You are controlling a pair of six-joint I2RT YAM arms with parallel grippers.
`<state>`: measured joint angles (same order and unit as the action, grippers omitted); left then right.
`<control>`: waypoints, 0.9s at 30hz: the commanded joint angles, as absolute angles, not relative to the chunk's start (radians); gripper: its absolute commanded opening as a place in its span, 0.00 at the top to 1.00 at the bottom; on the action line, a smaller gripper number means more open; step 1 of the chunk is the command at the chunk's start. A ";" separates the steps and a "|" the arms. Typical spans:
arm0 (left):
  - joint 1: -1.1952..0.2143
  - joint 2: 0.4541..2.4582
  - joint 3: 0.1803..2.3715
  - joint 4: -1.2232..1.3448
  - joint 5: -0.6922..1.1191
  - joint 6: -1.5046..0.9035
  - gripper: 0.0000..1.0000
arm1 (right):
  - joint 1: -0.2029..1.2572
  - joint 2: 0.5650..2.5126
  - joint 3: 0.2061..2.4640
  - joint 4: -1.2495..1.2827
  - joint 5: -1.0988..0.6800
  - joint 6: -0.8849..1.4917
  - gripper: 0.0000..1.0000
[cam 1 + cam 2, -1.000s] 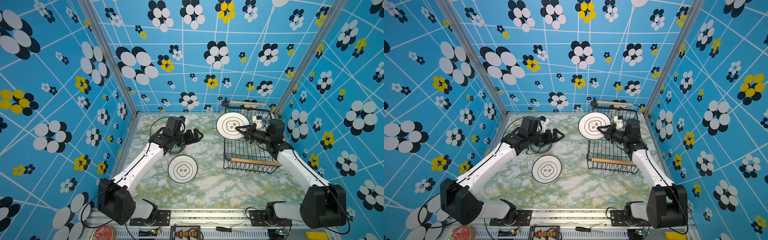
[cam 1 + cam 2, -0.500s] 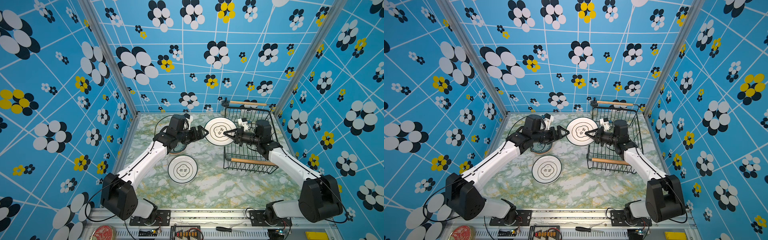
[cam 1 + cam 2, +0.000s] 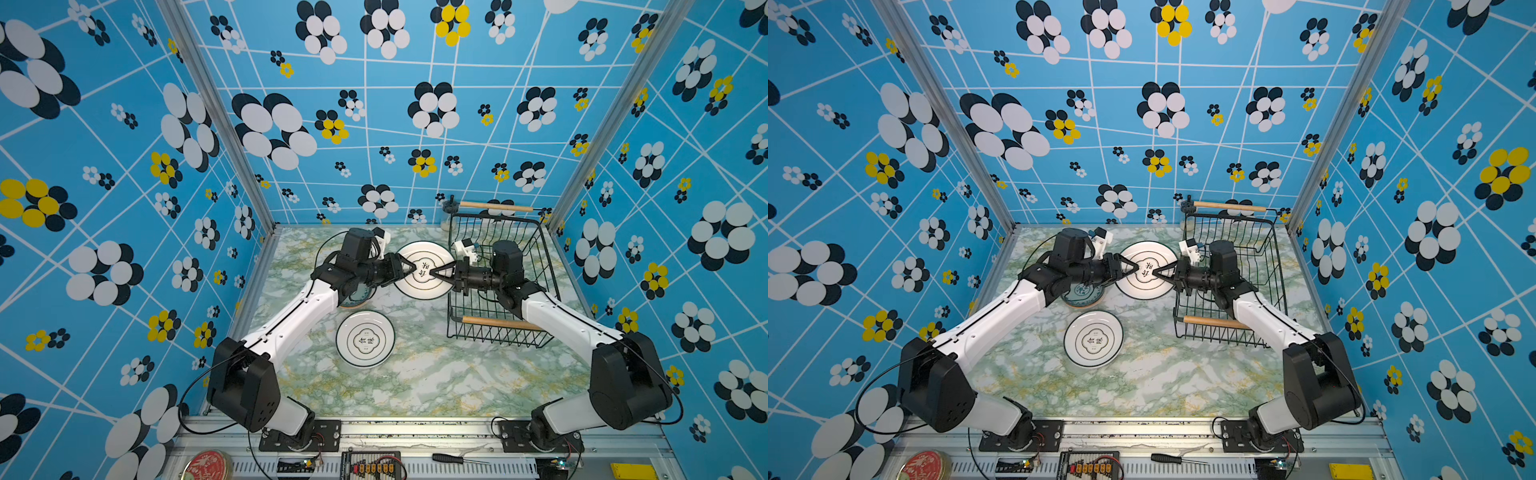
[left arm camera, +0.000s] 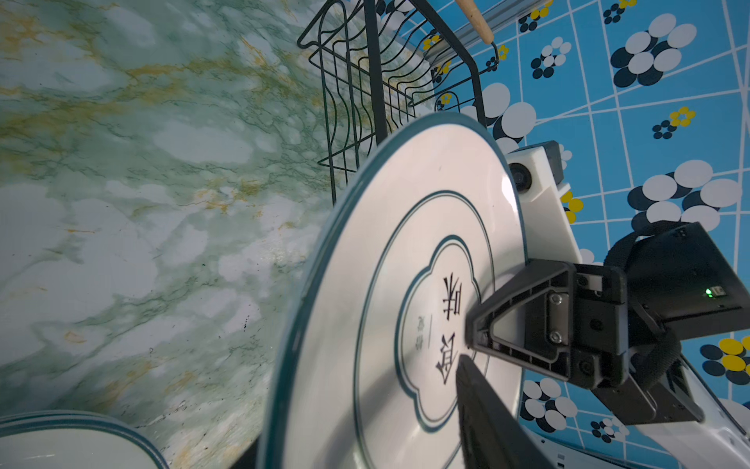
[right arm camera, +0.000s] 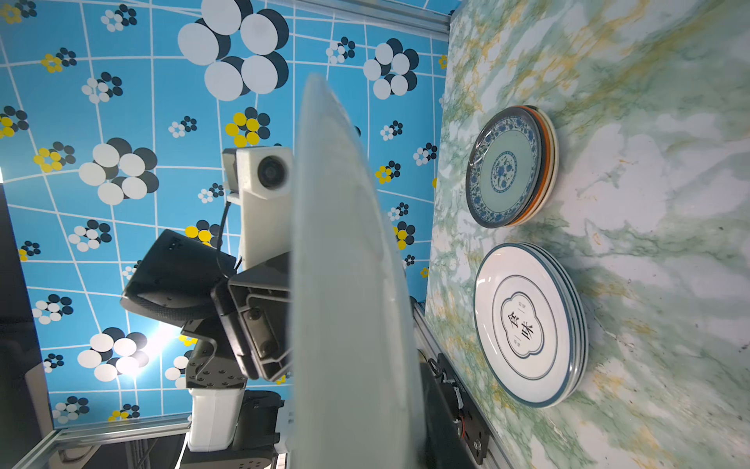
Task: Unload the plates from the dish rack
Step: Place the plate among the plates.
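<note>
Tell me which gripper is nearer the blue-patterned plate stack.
Left. The left gripper meets the held plate just beside the blue-patterned stack; the right gripper is across that plate, at the dish rack.

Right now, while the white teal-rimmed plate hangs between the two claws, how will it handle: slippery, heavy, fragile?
The held plate looks glazed and shiny, so it probably slips easily in a pinch. It seems stiff ceramic, likely to chip if it falls on the table. The right claw holds it from one side, so its weight may tilt it.
</note>
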<state>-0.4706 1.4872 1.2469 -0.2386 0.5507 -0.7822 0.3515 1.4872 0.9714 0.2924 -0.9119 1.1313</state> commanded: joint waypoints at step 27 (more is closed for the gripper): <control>-0.382 1.364 1.255 -0.441 0.580 -0.742 0.95 | 0.383 1.513 1.167 -0.058 -0.833 0.862 0.01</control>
<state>-0.4065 1.4246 1.2434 -0.3492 0.5888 -0.7803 0.3794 1.5440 1.0920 0.1619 -0.8932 1.0252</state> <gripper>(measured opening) 0.136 0.973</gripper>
